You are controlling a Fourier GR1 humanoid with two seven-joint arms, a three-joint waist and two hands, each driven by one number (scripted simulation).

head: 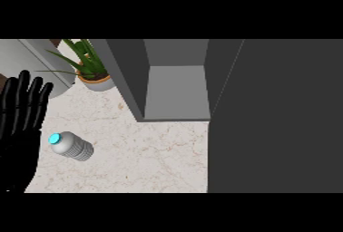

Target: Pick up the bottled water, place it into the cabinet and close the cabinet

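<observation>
The bottled water (72, 146) is a ribbed grey bottle with a bright blue cap, standing upright on the pale marble counter at lower left. My left hand (20, 122) shows at the left edge, open with fingers straight and pointing up, just left of the bottle and apart from it. The grey cabinet (175, 93) stands at the back centre with its interior showing. Its open door (281, 118) is a large dark panel covering the right side of the view. My right hand is not visible.
A potted green plant (90, 68) stands behind the bottle, next to the cabinet's left wall. A pale grey rounded object (40, 59) sits at the back left. Bare marble counter (154, 158) lies between the bottle and the door.
</observation>
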